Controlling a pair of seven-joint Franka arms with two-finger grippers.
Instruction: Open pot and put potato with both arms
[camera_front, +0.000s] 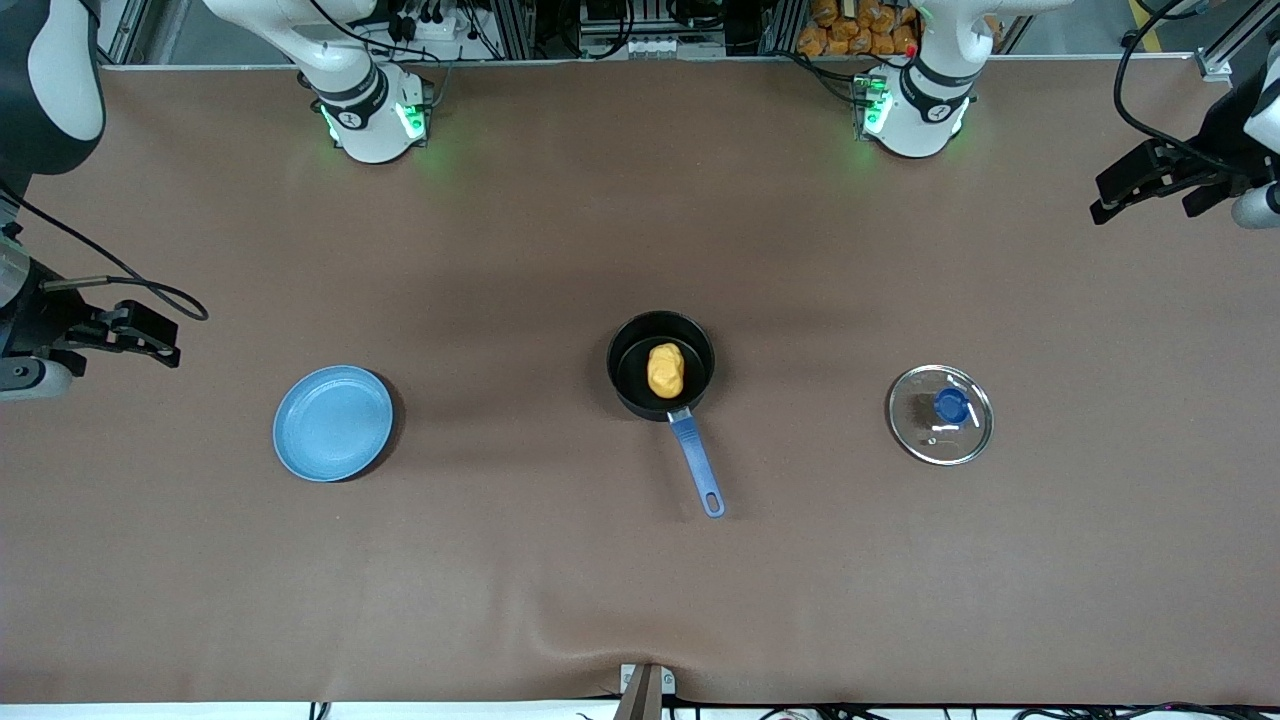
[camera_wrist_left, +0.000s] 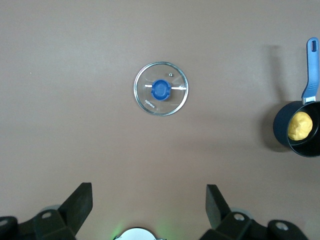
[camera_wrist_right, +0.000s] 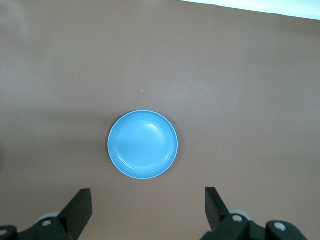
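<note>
Potato (camera_front: 665, 370) already in pot (camera_front: 660, 364), lid (camera_front: 940, 414) on table toward left arm's end. Left tool (camera_wrist_left: 149, 210) apart, empty, above lid; right tool (camera_wrist_right: 148, 212) apart above blue plate (camera_wrist_right: 142, 144).

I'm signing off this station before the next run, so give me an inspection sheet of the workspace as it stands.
Surface: brown table cover, rumpled at the edge nearest the front camera.
Job's things: potato lies in the open pot; glass lid flat on the table toward the left arm's end.
Clutter: blue plate, bare, toward the right arm's end.
Grippers: left gripper high over the lid, jaws open, empty; right gripper high over the plate, jaws open, empty.
Cables: a loop hangs by the right arm.
Surroundings: frames and wiring along the bases' edge.
</note>
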